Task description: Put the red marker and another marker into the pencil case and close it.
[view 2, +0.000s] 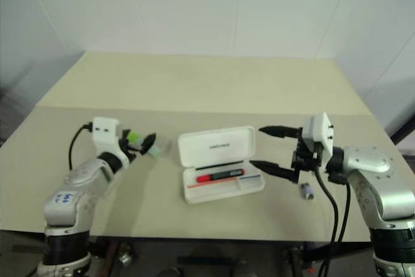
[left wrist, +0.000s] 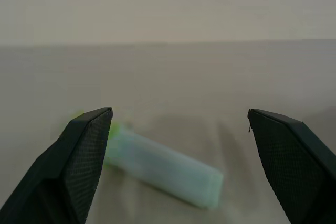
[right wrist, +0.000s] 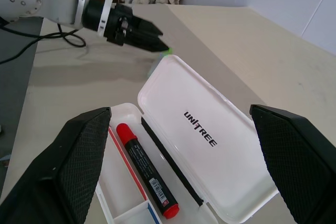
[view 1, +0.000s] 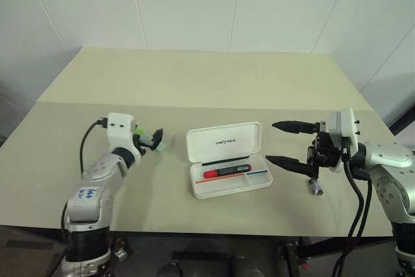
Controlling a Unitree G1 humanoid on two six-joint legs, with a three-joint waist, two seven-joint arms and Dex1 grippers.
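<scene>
The white pencil case (view 1: pixel 224 142) lies open at mid-table, its lid tilted back. The red marker (view 1: pixel 227 172) rests in its tray. Left of the case, the pale mint-green marker (left wrist: pixel 163 169) lies flat on the table. My left gripper (view 1: pixel 150 141) is open, and the marker lies just beyond and between its fingertips, apparently untouched. Right of the case my right gripper (view 1: pixel 277 142) hovers open and empty, pointing at the case's right end. In the right wrist view, the lid (right wrist: pixel 210 145) and the red marker (right wrist: pixel 147 169) lie between its fingers.
A small grey-purple stub (view 1: pixel 316 188) lies on the table below my right gripper, near the front edge. The beige table (view 1: pixel 194 82) stretches back to the white walls.
</scene>
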